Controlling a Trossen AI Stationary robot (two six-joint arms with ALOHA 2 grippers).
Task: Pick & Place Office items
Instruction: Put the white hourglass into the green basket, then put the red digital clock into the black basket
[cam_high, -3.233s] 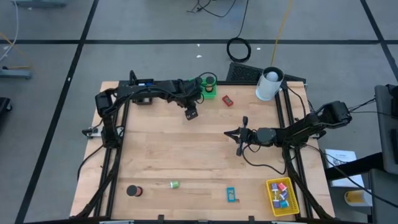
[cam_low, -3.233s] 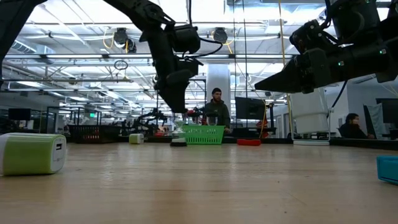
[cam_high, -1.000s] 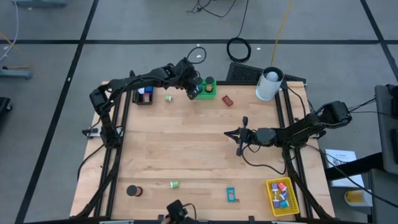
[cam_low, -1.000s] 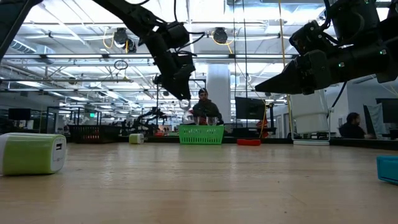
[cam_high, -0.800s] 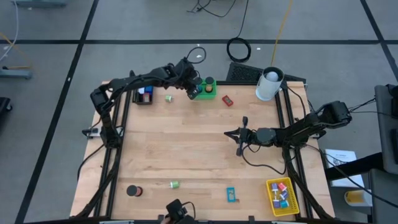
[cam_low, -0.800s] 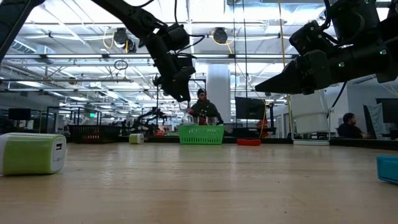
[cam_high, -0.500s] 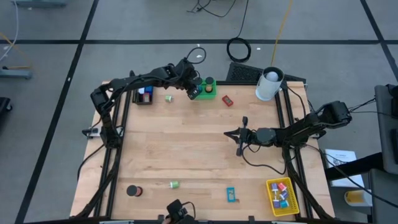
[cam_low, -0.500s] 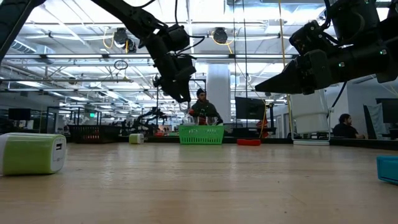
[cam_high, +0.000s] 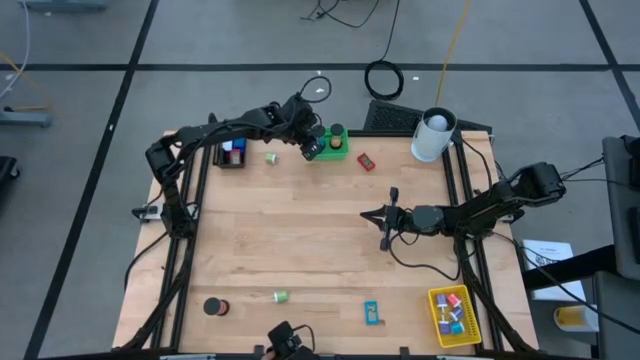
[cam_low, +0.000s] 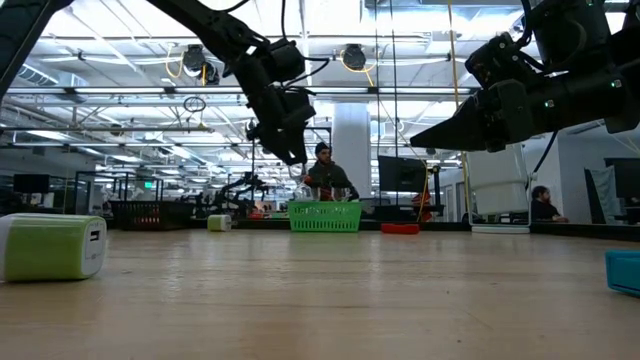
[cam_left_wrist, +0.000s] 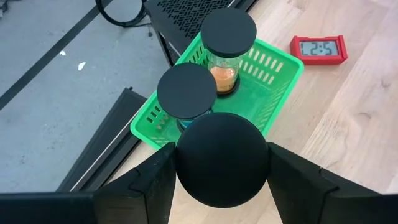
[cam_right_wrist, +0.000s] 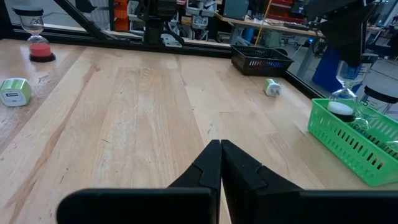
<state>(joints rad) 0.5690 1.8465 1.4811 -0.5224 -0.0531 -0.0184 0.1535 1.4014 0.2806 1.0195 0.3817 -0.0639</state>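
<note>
The left gripper (cam_high: 313, 147) is clamped, fingers part-way apart, on the black round cap of a sand timer (cam_left_wrist: 222, 158). A few seconds back it hung over bare wood nearer the table's middle. It has since swung to the far edge and has stood motionless above the green basket (cam_left_wrist: 277, 84) for the last second. Two black-capped sand timers already stand in that basket, one with orange sand (cam_left_wrist: 229, 37) and a nearer one (cam_left_wrist: 186, 90). A red digital clock (cam_left_wrist: 318, 48) lies just beside it. By my judgement the carry is done and only the lowering and release remain. The right gripper (cam_right_wrist: 220, 144) waits mid-table, fingers pressed together, unchanged
</note>
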